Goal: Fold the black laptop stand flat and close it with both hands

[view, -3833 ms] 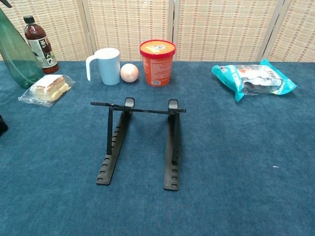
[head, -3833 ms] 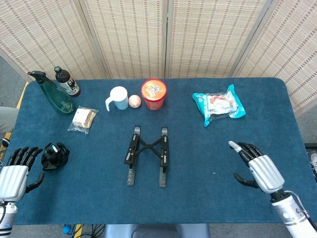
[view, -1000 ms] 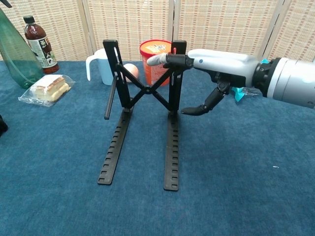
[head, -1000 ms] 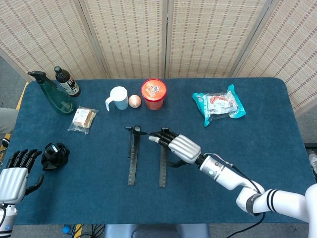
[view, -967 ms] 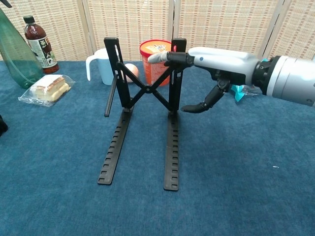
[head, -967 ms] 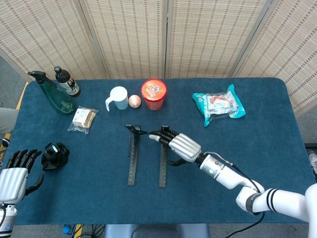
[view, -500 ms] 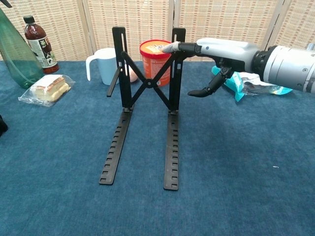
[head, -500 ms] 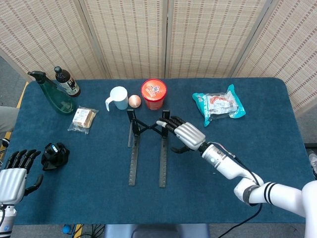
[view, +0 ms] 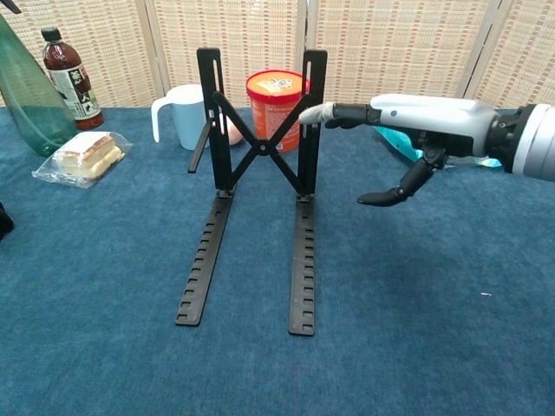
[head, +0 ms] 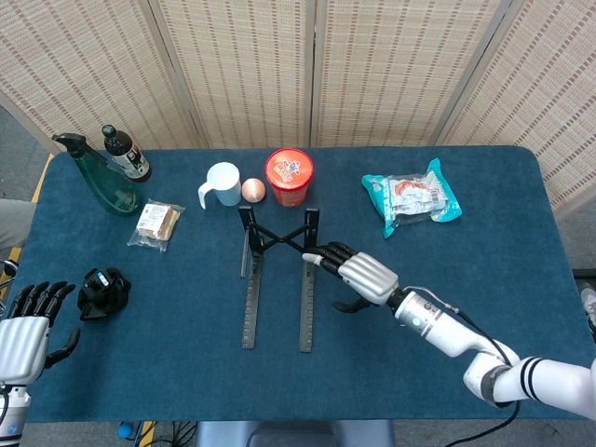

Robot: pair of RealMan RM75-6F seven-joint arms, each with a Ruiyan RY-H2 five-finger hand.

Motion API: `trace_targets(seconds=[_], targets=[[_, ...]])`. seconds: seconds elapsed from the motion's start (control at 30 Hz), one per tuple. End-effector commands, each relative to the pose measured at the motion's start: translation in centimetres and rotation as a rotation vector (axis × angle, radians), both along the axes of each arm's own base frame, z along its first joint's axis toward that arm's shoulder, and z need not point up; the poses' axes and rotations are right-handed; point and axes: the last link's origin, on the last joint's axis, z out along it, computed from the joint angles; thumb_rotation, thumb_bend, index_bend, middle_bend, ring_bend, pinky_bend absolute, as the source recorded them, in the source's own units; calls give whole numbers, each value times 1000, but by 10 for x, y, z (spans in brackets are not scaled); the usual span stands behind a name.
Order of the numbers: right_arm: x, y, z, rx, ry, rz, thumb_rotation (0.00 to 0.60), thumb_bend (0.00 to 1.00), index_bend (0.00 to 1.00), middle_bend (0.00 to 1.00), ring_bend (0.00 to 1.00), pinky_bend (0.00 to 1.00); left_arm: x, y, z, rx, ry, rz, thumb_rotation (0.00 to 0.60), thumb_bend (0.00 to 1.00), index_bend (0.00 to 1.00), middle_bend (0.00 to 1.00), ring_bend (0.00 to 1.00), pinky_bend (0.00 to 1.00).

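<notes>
Here, right hand (view: 408, 130) fingers spread, empty, beside upright laptop stand (view: 257, 156).

Head view: high above the near table (head: 521, 186) edge, looking steeply down; whole blue top in frame, woven screens (head: 307, 65) at the far side. Left hand (head: 23, 331) at the lower left corner, seen here only.

Chest view: well above the table top, looking down at an angle toward the screens (view: 390, 43); much closer in.

Shared ground: laptop stand (head: 277, 279) (view: 258, 173), just beyond the fingertips (head: 312, 253) (view: 310, 113) of the right hand (head: 365, 276) (view: 416, 121); past it the mug (head: 222, 184) (view: 184, 116) and red tub (head: 289, 177) (view: 277, 108).
</notes>
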Motion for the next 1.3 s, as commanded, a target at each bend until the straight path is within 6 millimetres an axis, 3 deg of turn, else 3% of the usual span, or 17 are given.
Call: trace_targets(seconds=[0.03, 0.47, 1.3], targets=[[-2, 0, -6, 24, 12, -7, 600, 207, 0, 37, 0, 34, 1, 1, -1, -1, -1, -4, 600, 311, 148, 139, 95, 60], [9, -24, -42, 75, 19, -37, 600, 207, 0, 42, 0, 34, 2, -5, 2, 9, 3, 5, 600, 310, 148, 139, 95, 60], [22, -39, -57, 87, -4, -47, 600, 207, 0, 50, 0, 34, -2, -7, 3, 15, 2, 15, 600, 311, 148, 139, 94, 60]])
